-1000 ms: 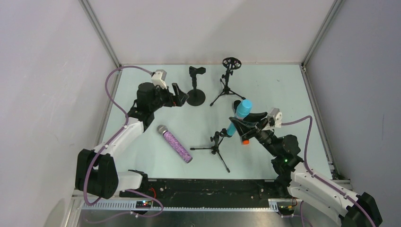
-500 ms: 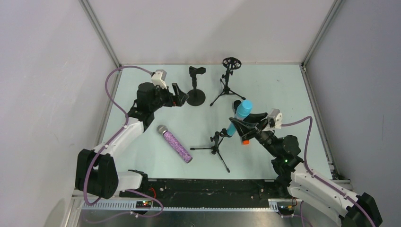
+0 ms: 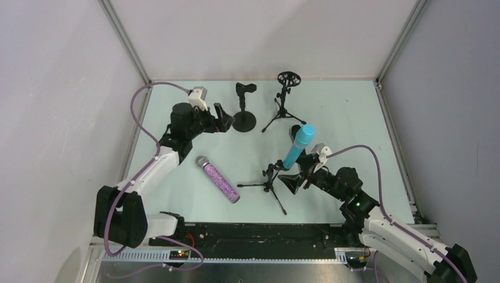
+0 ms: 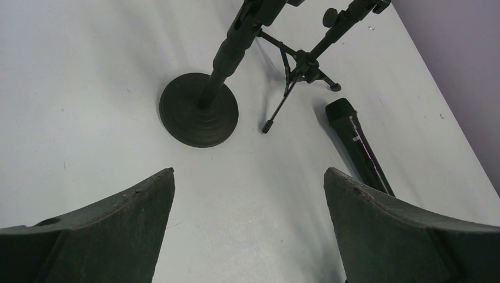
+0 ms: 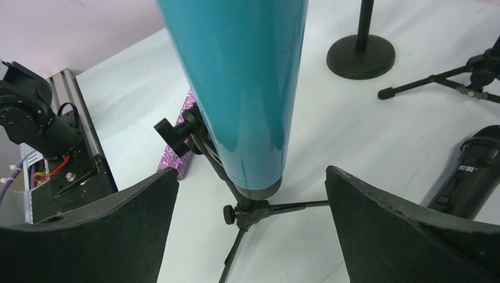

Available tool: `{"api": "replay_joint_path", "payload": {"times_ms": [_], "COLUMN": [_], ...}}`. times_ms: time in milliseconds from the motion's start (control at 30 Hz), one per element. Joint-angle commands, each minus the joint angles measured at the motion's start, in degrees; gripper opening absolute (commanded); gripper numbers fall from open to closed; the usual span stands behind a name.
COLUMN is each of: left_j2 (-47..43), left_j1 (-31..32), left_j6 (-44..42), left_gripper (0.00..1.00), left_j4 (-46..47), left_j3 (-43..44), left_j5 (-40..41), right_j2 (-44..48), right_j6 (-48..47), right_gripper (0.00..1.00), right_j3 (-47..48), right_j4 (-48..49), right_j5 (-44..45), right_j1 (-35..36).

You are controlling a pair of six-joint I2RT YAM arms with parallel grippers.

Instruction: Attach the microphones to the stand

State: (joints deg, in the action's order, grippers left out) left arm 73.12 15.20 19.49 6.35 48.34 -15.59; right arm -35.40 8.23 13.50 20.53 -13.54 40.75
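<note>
The turquoise microphone (image 3: 298, 146) leans upright in the clip of the near tripod stand (image 3: 269, 180), its lower end just above the stand's hub (image 5: 253, 88). My right gripper (image 3: 299, 171) is open, its fingers either side of and below the mic's base, not touching it. The purple glitter microphone (image 3: 219, 180) lies flat left of that stand. The black microphone (image 5: 470, 177) lies on the table beside my right gripper; its orange end is hidden. My left gripper (image 3: 223, 121) hangs open and empty near the round-base stand (image 4: 199, 115).
A second tripod stand with a ring-shaped holder (image 3: 287, 97) stands at the back, right of the round-base stand. The black microphone (image 4: 358, 150) lies just in front of its legs. Enclosure walls border the table, and a cable rail (image 3: 259, 233) runs along the near edge.
My right gripper has opened, let go of the turquoise microphone and drawn back towards the near edge. The mic stays in the tripod's clip. The left arm has not moved.
</note>
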Motion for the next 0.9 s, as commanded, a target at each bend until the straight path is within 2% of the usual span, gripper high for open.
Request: {"api": "replay_joint_path", "payload": {"times_ms": [0,200,333,467,667,767,867], "left_j2": [-1.57,-2.07,-4.02,-6.80,-9.52,-9.84,-9.64], "left_j1": [-0.14,-0.16,-0.25,-0.25,-0.15,-0.16,-0.01], "left_j6": [-0.11,-0.15,0.02,-0.34,-2.74,0.08,9.15], "left_gripper": [1.00,1.00,1.00,1.00,1.00,1.00,1.00], "left_j4": [2.13,2.15,2.32,4.32,7.18,7.64,8.50], "left_j3": [1.89,2.45,3.97,3.37,1.90,1.69,1.14], "left_j5": [-0.02,-1.52,-3.39,-4.30,-15.04,-19.34,-19.21], "right_j2": [2.94,7.38,10.33,12.99,15.35,16.50,17.36], "right_j6": [0.21,1.10,6.89,7.54,9.72,12.20,13.74], "right_gripper": [0.99,0.99,0.99,0.99,0.99,0.99,0.99], "right_j3": [1.45,1.47,1.80,2.31,6.26,6.61,6.03], "right_j4": [-1.26,-5.22,-9.10,-13.29,-26.15,-32.06,-35.11], "right_j5": [0.65,3.45,8.97,10.21,11.14,10.83,11.23], "right_j1": [0.18,0.14,0.12,0.11,-0.06,-0.11,-0.09]}}
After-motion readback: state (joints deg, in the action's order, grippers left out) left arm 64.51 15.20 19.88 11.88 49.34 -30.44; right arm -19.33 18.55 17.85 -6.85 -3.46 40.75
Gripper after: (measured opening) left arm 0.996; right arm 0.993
